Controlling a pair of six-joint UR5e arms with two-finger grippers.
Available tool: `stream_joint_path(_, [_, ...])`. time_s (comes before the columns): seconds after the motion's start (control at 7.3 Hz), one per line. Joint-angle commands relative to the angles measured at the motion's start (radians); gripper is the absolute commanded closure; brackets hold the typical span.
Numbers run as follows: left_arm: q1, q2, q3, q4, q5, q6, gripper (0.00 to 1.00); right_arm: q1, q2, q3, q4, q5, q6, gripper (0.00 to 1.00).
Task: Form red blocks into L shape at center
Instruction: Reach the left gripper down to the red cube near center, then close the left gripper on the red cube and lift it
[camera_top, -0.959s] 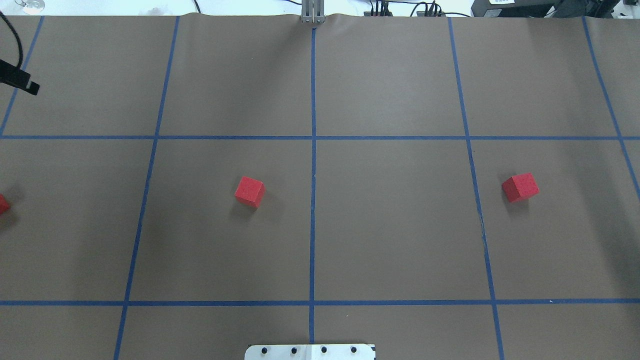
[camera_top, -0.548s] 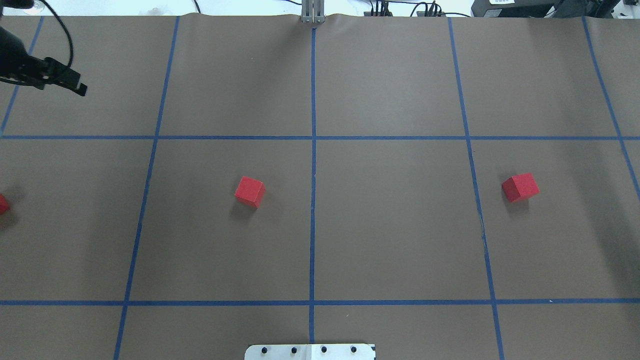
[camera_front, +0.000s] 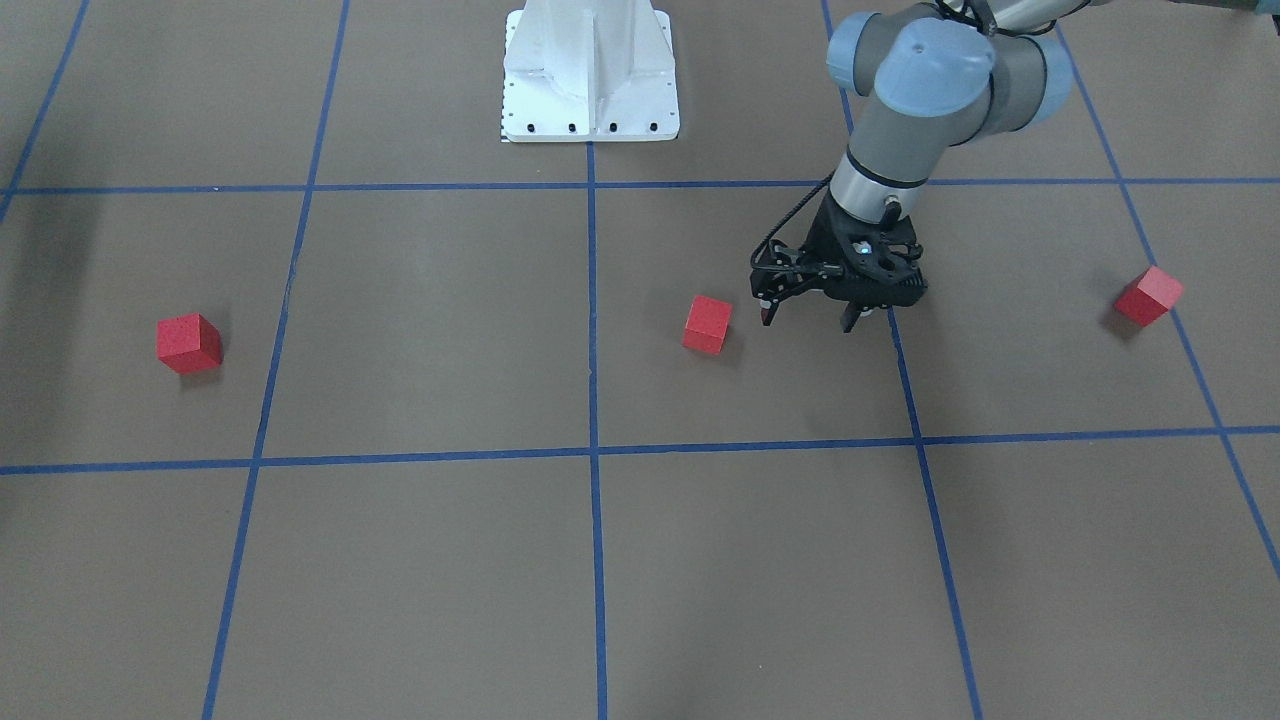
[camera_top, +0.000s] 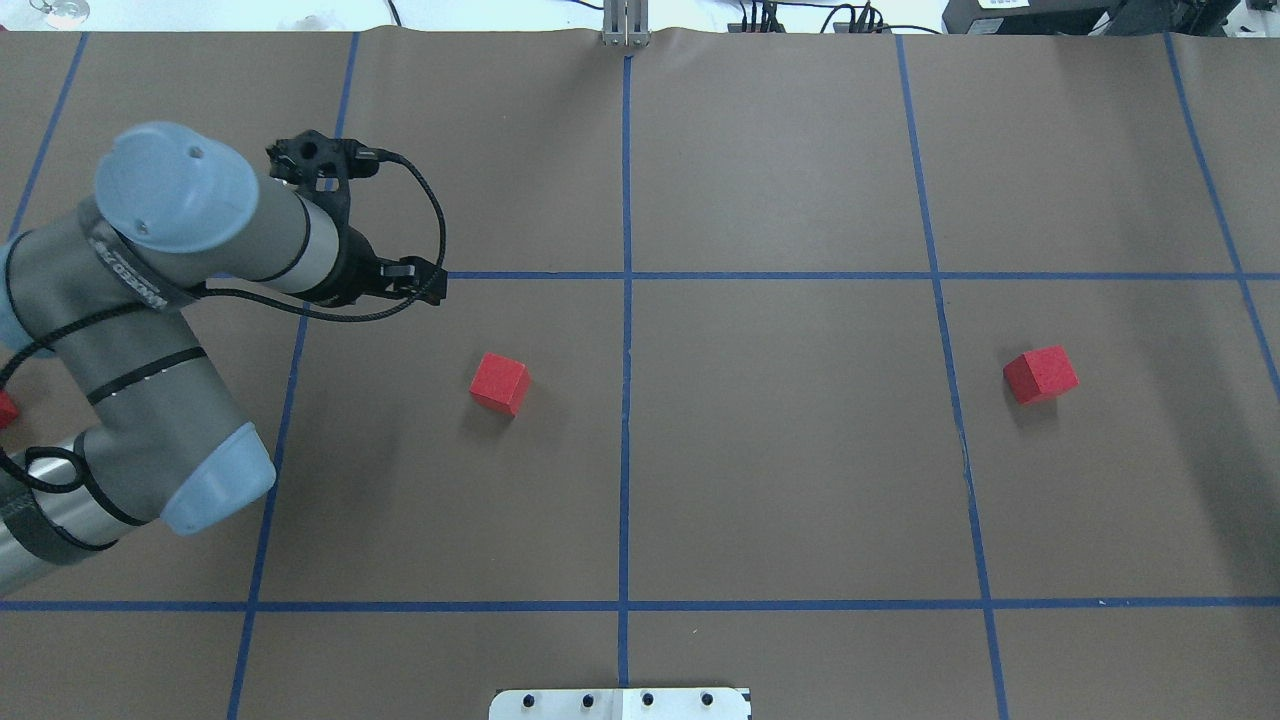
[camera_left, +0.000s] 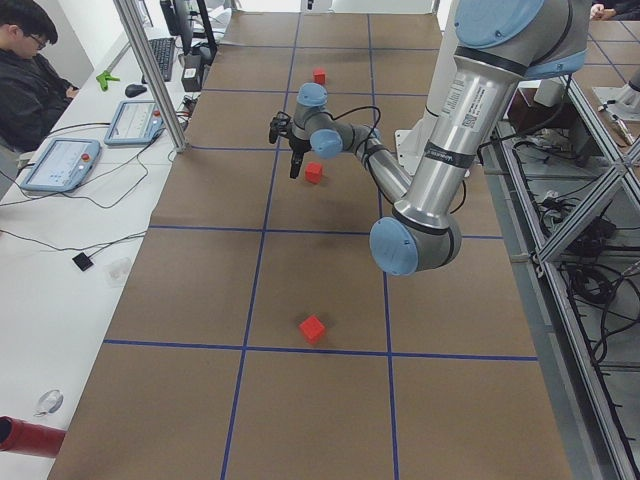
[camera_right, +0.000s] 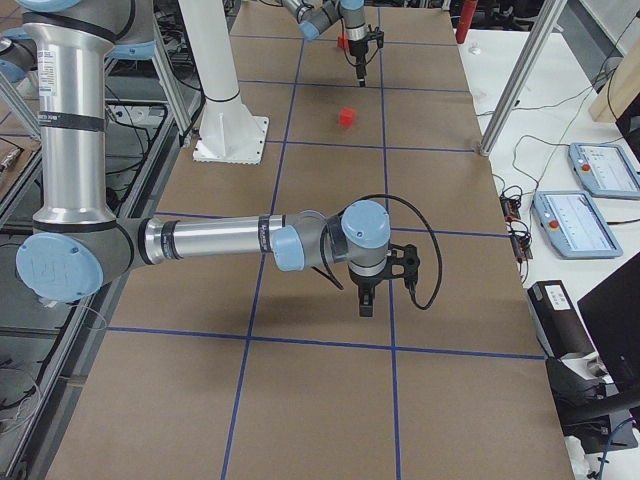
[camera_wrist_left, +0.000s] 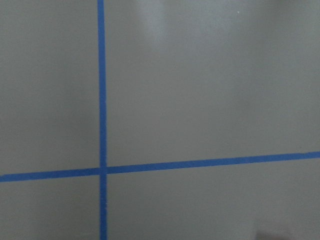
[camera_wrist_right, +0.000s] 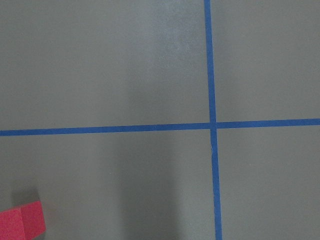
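- Left gripper (camera_front: 806, 320) spread, empty, just beside the middle red block (camera_front: 706, 324), near the center line (camera_front: 592, 330); right gripper (camera_right: 365, 298): cannot tell.
- Probably light, stiff, matte: you pinch two opposite flat faces.

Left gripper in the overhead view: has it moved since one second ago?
Yes. The left gripper crossed the blue tape line rightward, toward the middle red block.

Light is even and diffuse from above, without glare on the brown desk (camera_top: 800, 480). Soft shadows lie beside the red blocks (camera_top: 500, 383). Both wrist views look dimmer, greyer and slightly blurred.
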Motion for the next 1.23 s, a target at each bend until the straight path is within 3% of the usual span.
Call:
stream_joint_path(0.0, [0.089,-0.076,0.042,-0.008,0.036,-0.013,0.0,-0.004,-0.001,-0.002,0.0,-0.001,0.0,0.01])
stream_joint_path(0.27, [0.139,-0.084,0.091,-0.01,0.114,0.036,0.0,-0.004,0.001,-0.007,0.0,-0.003,0.0,0.01])
stream_joint_path(1.1, [0.175,-0.086,0.168,-0.033,0.117,0.036,0.01,-0.004,0.001,-0.011,0.001,-0.003,-0.002,0.01])
